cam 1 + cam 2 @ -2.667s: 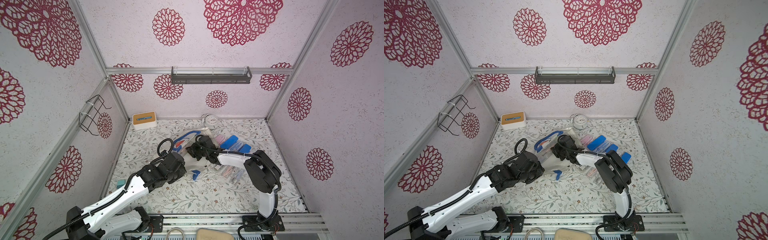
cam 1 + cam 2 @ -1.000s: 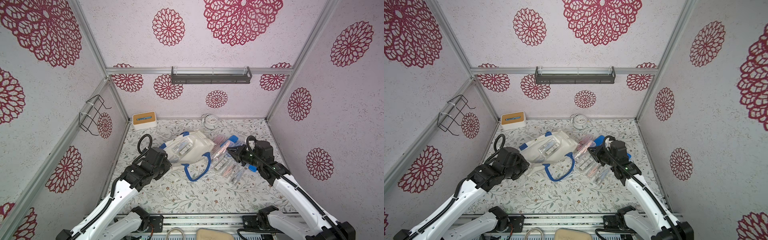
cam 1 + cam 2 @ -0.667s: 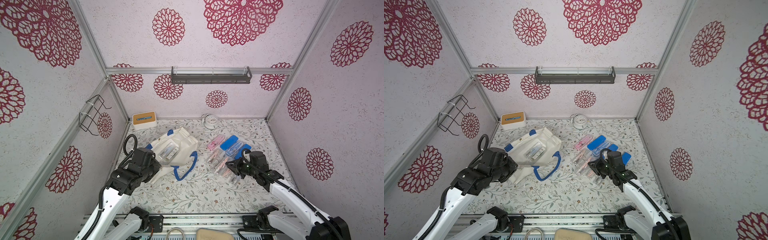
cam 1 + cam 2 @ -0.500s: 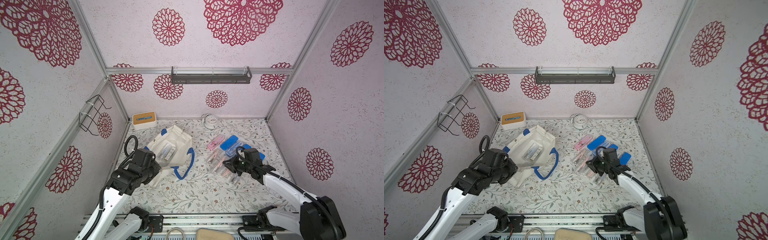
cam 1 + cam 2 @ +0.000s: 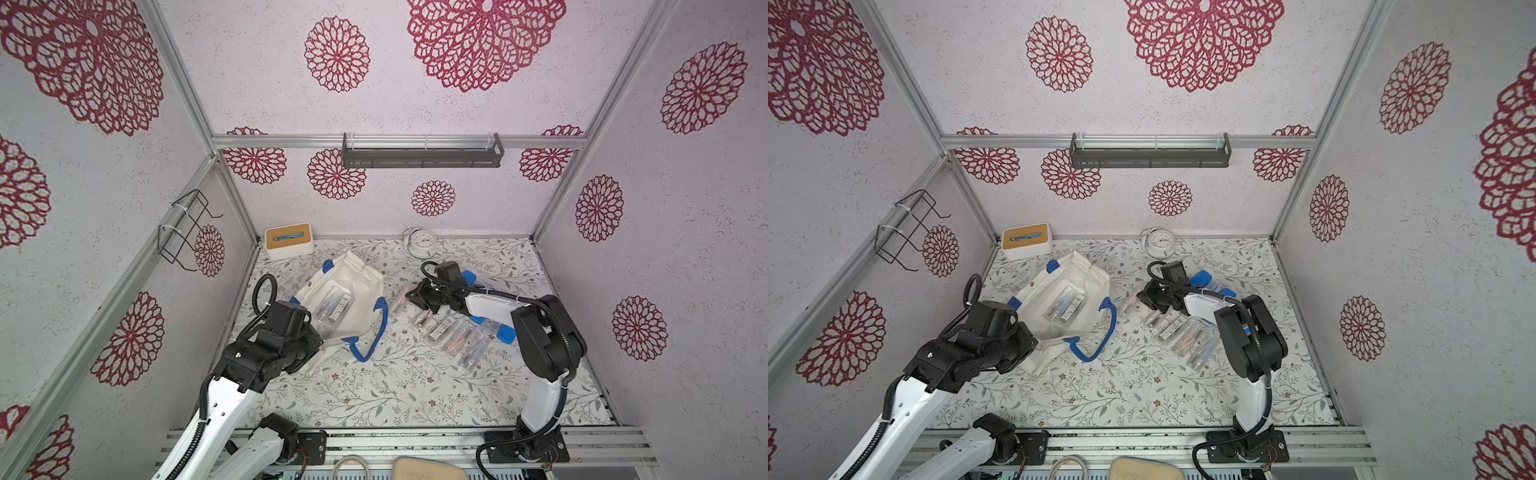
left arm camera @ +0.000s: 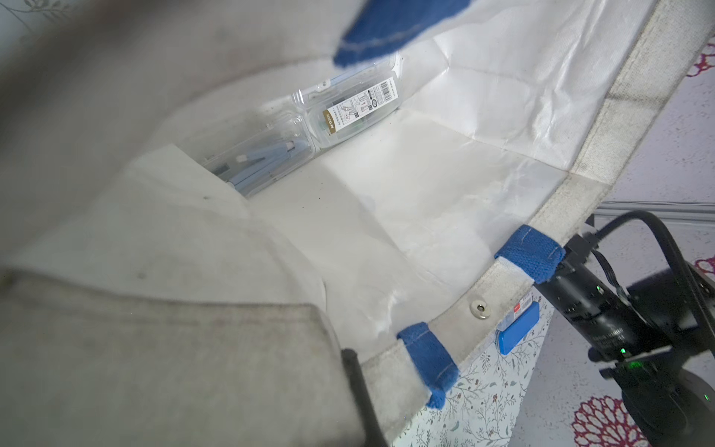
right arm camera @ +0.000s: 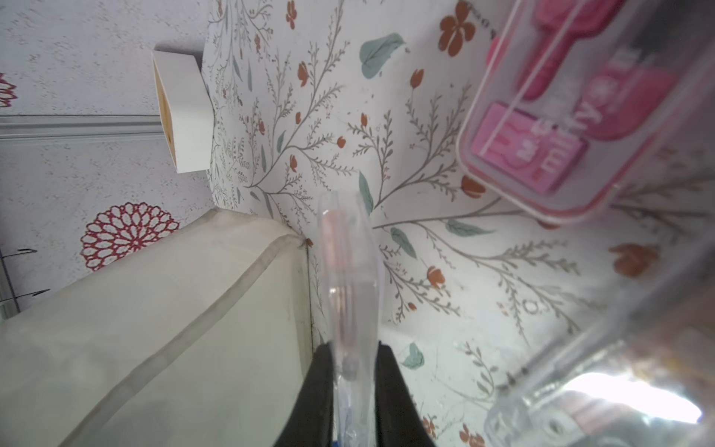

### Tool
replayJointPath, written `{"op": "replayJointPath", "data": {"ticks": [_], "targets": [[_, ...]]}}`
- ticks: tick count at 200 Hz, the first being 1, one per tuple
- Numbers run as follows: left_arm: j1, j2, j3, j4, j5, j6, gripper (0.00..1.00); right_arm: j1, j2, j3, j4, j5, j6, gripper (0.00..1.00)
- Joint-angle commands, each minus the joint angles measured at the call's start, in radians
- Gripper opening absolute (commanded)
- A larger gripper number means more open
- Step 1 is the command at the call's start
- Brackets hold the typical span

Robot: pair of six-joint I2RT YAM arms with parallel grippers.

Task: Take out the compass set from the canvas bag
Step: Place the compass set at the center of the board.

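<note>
Currently the canvas bag [image 5: 353, 274] lies on the counter [image 5: 374, 395], left claw [image 5: 307, 351] pinched shut on its rim, two compass sets [image 6: 348, 112] inside. The right claw [image 7: 354, 348] grips a clear case [image 7: 350, 271] outside the bag. Likely the set-down step; next, release it by the loose cases [image 5: 453, 336].

The white-and-black left arm [image 5: 226, 405] is stretched forward, its black left gripper [image 5: 311, 347] clamped on the off-white canvas bag [image 5: 357, 282]. The right arm [image 5: 490, 304] is folded at the elbow, its black right gripper [image 7: 354, 360] closed on a clear plastic case [image 7: 350, 271] held edge-on between the jaws.
</note>
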Motion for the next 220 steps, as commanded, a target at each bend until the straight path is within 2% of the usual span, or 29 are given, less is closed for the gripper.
{"op": "replayJointPath", "data": {"ticks": [1,45,83,106,123,144,169,192,220], "targets": [[-0.007,0.016,0.018,-0.034,0.029,0.050,0.00,-0.003,0.045,0.058,0.027,-0.038,0.015,0.16],[-0.060,0.049,0.023,-0.013,0.028,0.064,0.00,0.002,0.068,0.013,0.080,-0.045,0.053,0.22],[-0.126,0.076,0.028,0.002,0.003,0.058,0.00,0.002,-0.022,-0.058,0.071,-0.020,0.061,0.53],[-0.183,0.083,0.023,0.005,-0.026,0.035,0.00,-0.003,-0.140,-0.100,0.021,0.027,0.056,0.60],[-0.228,0.082,0.007,0.021,-0.045,0.006,0.00,-0.004,-0.247,-0.125,-0.026,0.075,0.058,0.58],[-0.283,0.077,-0.020,0.046,-0.076,-0.036,0.00,0.022,-0.387,-0.130,-0.081,0.120,0.055,0.47],[-0.347,0.077,-0.050,0.068,-0.113,-0.084,0.00,0.125,-0.505,-0.097,-0.157,0.182,0.053,0.35],[-0.397,0.080,-0.056,0.072,-0.158,-0.120,0.00,0.259,-0.535,-0.088,-0.165,0.234,0.092,0.30],[-0.447,0.091,-0.051,0.067,-0.206,-0.157,0.00,0.388,-0.452,-0.085,-0.104,0.249,0.168,0.24]]}}
